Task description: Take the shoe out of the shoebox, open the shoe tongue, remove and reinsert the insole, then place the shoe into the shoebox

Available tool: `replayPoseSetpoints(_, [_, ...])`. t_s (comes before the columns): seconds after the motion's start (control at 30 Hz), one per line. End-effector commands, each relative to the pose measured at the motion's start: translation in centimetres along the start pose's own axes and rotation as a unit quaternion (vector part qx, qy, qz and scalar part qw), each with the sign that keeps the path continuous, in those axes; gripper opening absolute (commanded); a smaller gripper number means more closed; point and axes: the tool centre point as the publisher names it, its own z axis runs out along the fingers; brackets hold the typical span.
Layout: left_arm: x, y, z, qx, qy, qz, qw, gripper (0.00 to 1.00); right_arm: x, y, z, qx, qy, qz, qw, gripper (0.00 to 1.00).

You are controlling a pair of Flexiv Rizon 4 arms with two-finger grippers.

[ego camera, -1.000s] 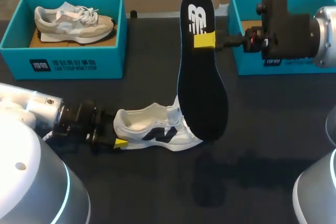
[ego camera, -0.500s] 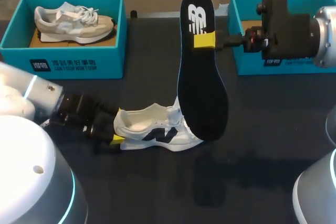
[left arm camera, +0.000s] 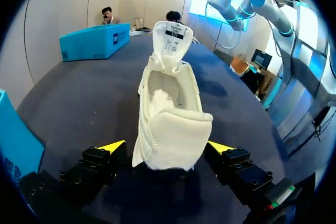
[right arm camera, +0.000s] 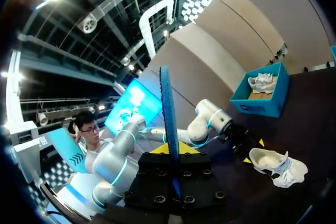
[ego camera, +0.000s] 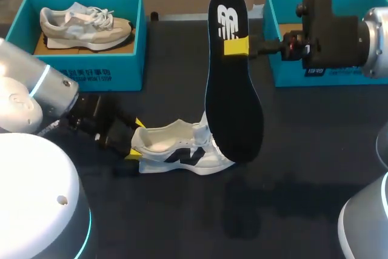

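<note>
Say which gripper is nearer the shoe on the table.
Left. The left gripper straddles the heel of the shoe, jaws open; the right gripper holds the insole aloft, farther off.

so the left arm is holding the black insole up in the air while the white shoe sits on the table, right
Not quite: the right gripper, not the left arm, is holding the black insole up in the air, as the head view shows. The white shoe does sit on the table, with the left gripper open at its heel.
</note>
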Motion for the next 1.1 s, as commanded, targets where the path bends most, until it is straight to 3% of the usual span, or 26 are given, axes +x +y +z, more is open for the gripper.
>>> replayPoseSetpoints(0.03, [0.7, -0.6, -0.9, -0.046, -0.008, 0.0, 0.999, 1.0, 0.0, 0.0, 0.2, 0.0, -0.001, 0.001, 1.0, 0.0])
replayPoseSetpoints(0.47, [0.7, -0.6, -0.9, -0.046, -0.008, 0.0, 0.999, 1.0, 0.0, 0.0, 0.2, 0.0, -0.001, 0.001, 1.0, 0.0])
replayPoseSetpoints(0.73, [1.8, -1.4, -0.6, -0.172, -0.043, -0.014, 0.984, 1.0, 0.0, 0.0, 0.2, 0.0, -0.001, 0.001, 1.0, 0.0])
replayPoseSetpoints(1.1, [1.6, -1.7, -1.3, -0.255, -0.085, -0.017, 0.963, 1.0, 0.0, 0.0, 0.2, 0.0, -0.001, 0.001, 1.0, 0.0])
